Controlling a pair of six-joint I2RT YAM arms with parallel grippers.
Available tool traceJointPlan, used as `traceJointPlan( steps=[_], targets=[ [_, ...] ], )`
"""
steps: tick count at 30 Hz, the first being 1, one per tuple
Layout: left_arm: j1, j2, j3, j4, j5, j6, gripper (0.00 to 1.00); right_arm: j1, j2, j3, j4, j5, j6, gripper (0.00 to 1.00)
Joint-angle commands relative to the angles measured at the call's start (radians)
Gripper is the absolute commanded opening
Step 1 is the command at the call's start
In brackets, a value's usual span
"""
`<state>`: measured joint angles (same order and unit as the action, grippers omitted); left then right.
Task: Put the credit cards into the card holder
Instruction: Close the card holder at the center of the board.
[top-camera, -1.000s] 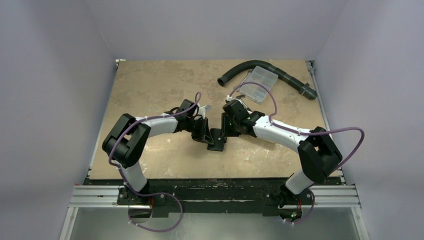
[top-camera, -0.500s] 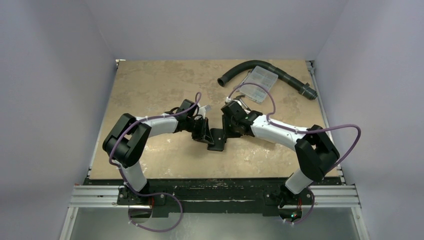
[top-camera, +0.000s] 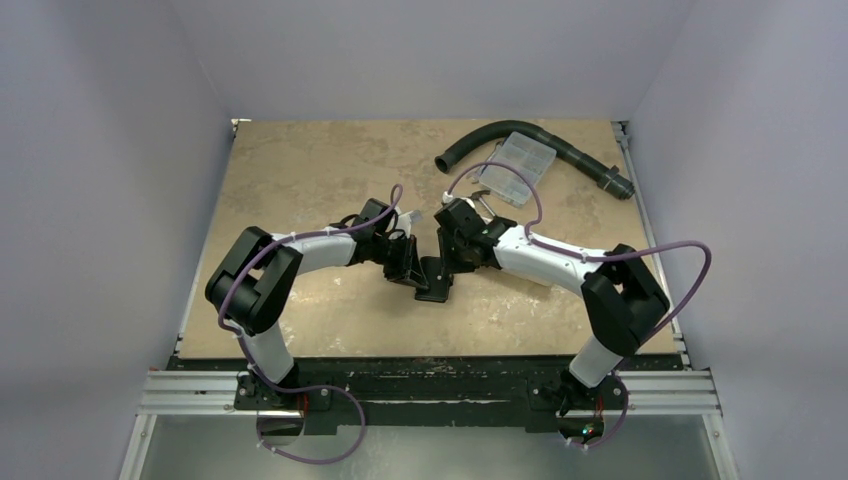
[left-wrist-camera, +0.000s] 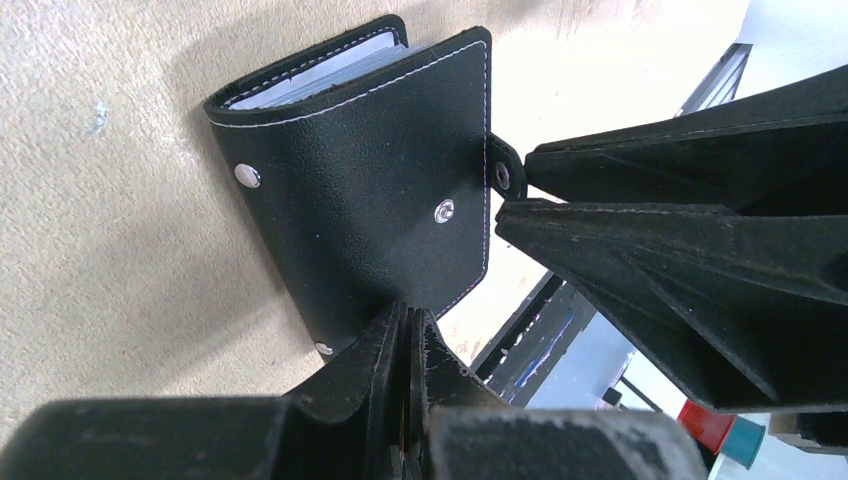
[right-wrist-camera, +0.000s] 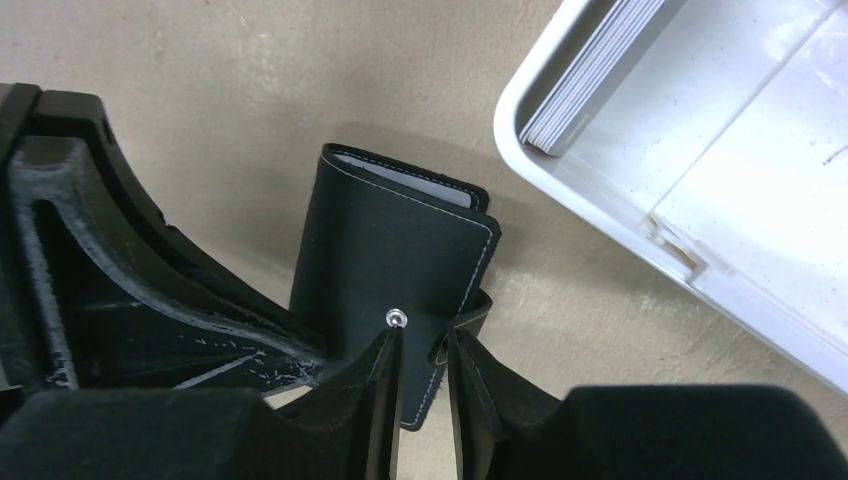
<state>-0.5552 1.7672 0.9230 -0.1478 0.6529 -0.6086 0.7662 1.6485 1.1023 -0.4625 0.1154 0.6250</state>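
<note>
The left tool (left-wrist-camera: 405, 335) is clenched on the lower edge of the card holder (left-wrist-camera: 350, 190), at bottom centre of the left wrist view. The holder lies folded on the table (top-camera: 300, 170), its pale inner leaves showing at the top edge.

From the right of that view, the right tool (right-wrist-camera: 420, 345) straddles the snap tab (left-wrist-camera: 503, 172). Its fingers stand a narrow way apart with the tab between them, and I cannot tell whether they press it yet.

The step in hand looks like opening the cover. The left tool should hold the holder down while the right takes the tab squarely and peels it away from the left tool, low and slow so the holder does not drag.

Room here is tight, as the two tools' fingers nearly touch over the holder at the middle of the top view. Just beside it, at the upper right of the right wrist view, runs the rim of the white tray (right-wrist-camera: 600, 215). A stack of cards (right-wrist-camera: 585, 85), probably the ones to load, stands against its wall, so an opening swing toward that side could strike the rim.

Farther off, at the upper right of the top view, the black hose (top-camera: 470, 140) and the clear box (top-camera: 520, 160) lie right against each other. The upper left of the table is bare.
</note>
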Motion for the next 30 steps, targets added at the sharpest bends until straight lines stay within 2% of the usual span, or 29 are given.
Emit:
traceJointPlan(
  steps=[1,11,16,21,30],
  targets=[
    [-0.008,0.031,-0.004,-0.012,-0.033,0.015,0.00,0.014,0.011,0.043,-0.045,0.053,-0.013,0.30],
    [-0.007,0.028,-0.004,-0.011,-0.032,0.016,0.00,0.040,0.023,0.050,-0.074,0.105,-0.002,0.29],
    [-0.007,0.026,-0.006,-0.010,-0.032,0.016,0.00,0.041,0.015,0.047,-0.078,0.118,0.002,0.12],
    [-0.008,0.025,-0.006,-0.010,-0.032,0.015,0.00,0.041,-0.003,0.044,-0.076,0.127,0.014,0.00],
    [-0.008,0.026,-0.006,-0.013,-0.032,0.018,0.00,0.034,-0.085,-0.059,0.051,0.077,-0.047,0.00]
  ],
)
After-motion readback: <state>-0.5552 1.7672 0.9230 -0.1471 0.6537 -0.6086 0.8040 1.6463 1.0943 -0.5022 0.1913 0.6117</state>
